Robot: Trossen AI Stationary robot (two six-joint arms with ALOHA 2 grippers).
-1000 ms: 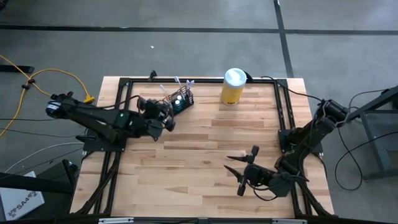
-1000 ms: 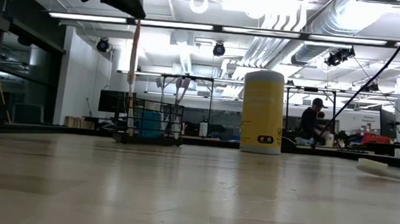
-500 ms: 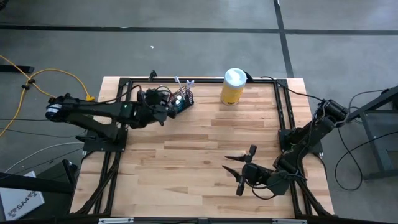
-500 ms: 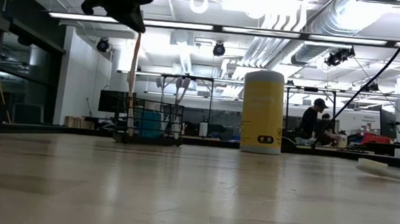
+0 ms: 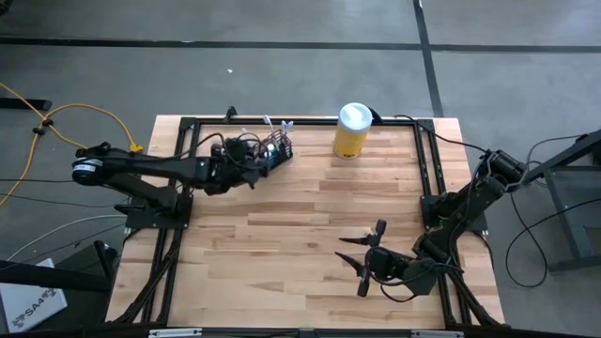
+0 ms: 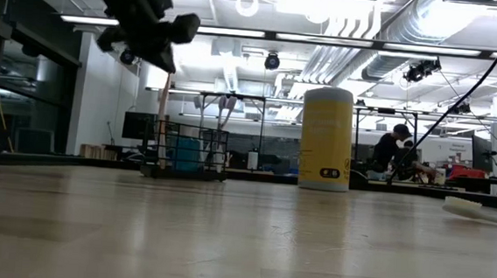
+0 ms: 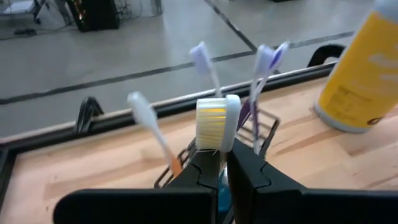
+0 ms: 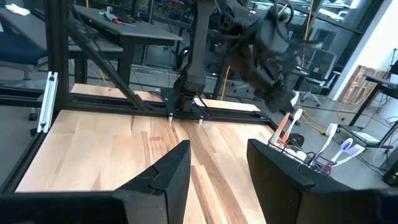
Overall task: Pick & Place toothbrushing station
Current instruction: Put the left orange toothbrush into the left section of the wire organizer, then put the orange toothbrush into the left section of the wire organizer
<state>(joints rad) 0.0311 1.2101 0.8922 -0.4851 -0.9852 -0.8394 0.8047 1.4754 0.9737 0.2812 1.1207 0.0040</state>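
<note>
Wooden table [image 5: 310, 225], yellow canister [image 5: 351, 130], label unreadable

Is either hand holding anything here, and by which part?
The left hand grips a toothbrush just below its bristle head, over the wire holder. The right hand holds nothing.

Pale wood-plank table [image 5: 310, 225] with soft sheen, black wire-mesh toothbrushing station [image 5: 275, 150], glossy yellow plastic canister [image 5: 351, 131]

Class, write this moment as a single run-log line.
left tool: shut on white-bristled toothbrush, above black wire-mesh holder | right tool: open, idle near table's right front | yellow canister: upright
</note>
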